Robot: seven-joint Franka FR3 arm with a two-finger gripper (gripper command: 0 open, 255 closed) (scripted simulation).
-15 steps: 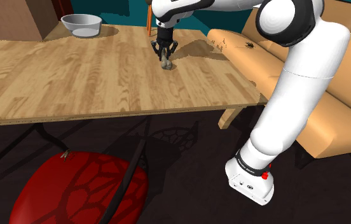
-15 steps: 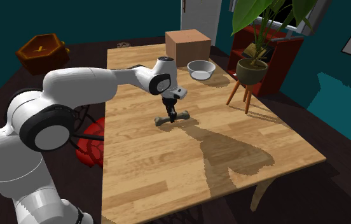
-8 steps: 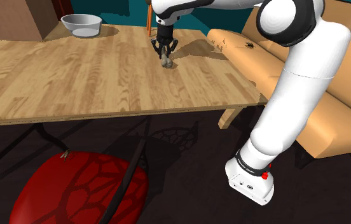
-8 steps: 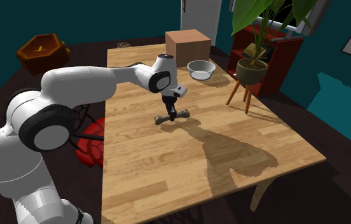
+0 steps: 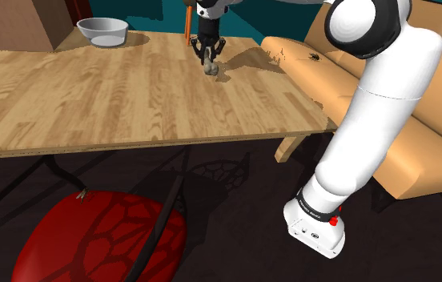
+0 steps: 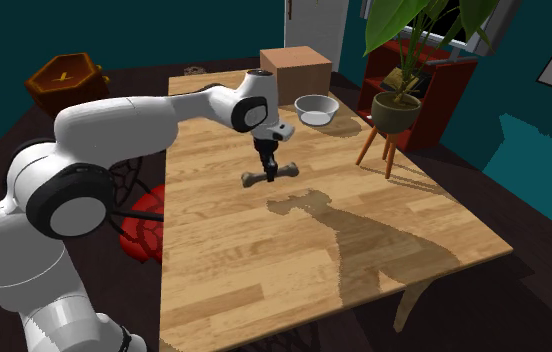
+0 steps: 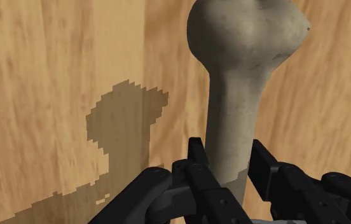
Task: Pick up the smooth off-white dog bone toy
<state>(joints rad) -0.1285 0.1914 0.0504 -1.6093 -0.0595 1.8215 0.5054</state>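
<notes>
A: Since the last look the tool (image 6: 267, 168) has gone up and taken the dog bone toy (image 6: 252, 179) with it. The toy was on the desk (image 6: 264, 270); now it hangs above the wood.

B: Grip?

A: Narrow, clamped on the shaft. In the wrist view the black fingers (image 7: 197, 159) press the shaft on both sides, one knobbed end sticks out past them, and the toy's shadow (image 7: 123, 127) lies apart from it on the planks.

B: Room around it?

A: The second exterior view puts it over the desk's middle, well away from every edge, with bare wood all round.

B: Containers?

A: A grey bowl (image 6: 315, 108) near the far end, just beside a brown box (image 6: 295, 70). Its pale inner wall shows.

B: Differences between the views?

A: The shoulder view gives the tan sofa (image 5: 419, 120) past the desk's edge and a red rounded object (image 5: 99, 240) on the floor. The other adds a potted plant (image 6: 396, 110) on a stand.
</notes>
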